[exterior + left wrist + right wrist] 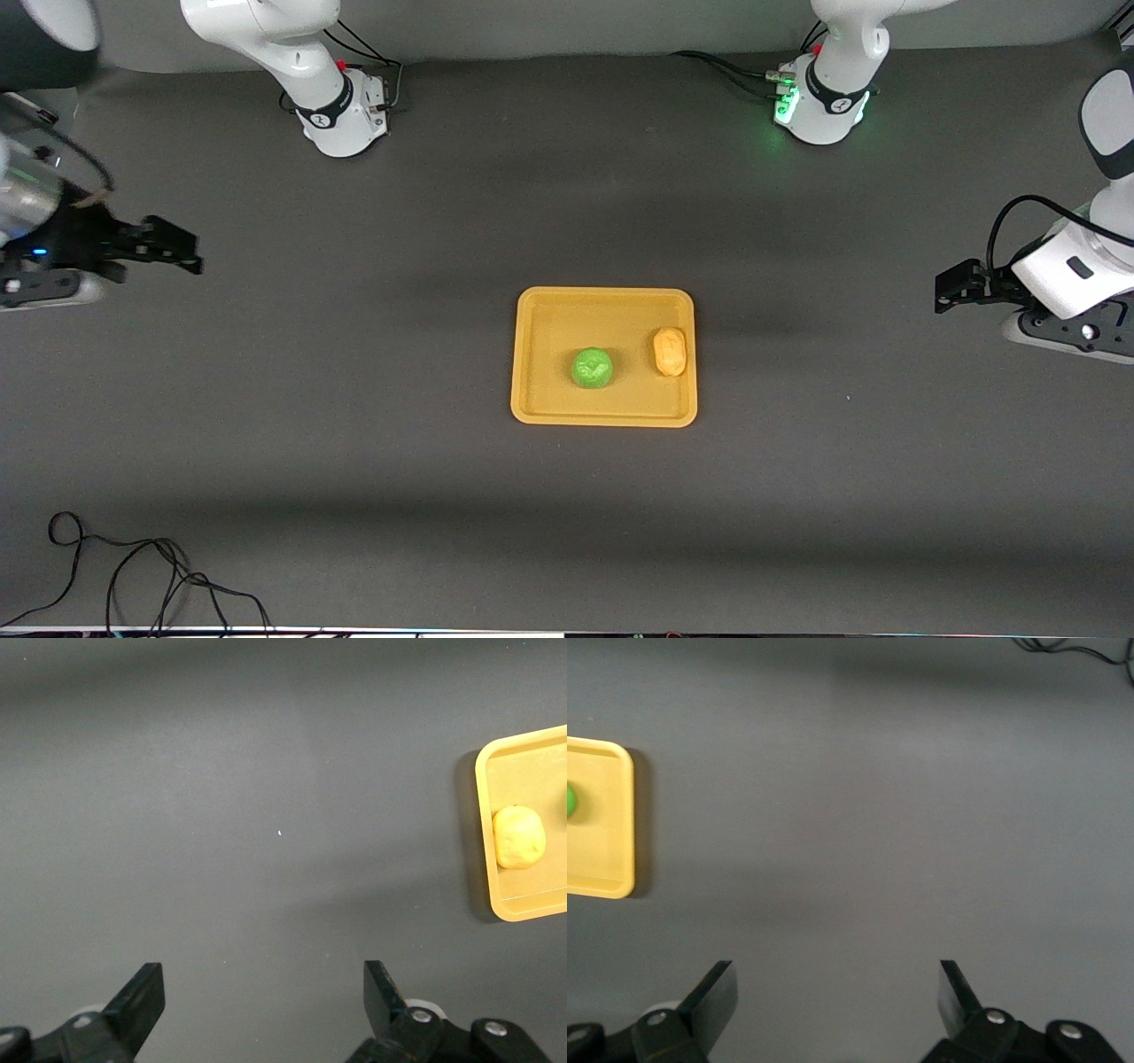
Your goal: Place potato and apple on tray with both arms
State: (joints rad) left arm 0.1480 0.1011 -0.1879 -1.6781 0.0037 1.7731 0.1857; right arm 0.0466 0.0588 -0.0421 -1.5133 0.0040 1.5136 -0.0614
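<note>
The left gripper (pixel 261 1014) holds its fingers (pixel 142 997) spread wide on nothing, over the bare mat at the left arm's edge of the bench. The right gripper (pixel 833 1010) is likewise parted and empty, over the right arm's edge. Both are well apart from the tray (pixel 540 354), which lies at mid-bench. On it the potato (pixel 670 351) rests close against the rim toward the left arm's end, long axis running from the robots' edge toward the front camera's edge. The apple (pixel 593 368) sits near the tray's middle, slightly nearer the front camera than the potato and not touching it.
</note>
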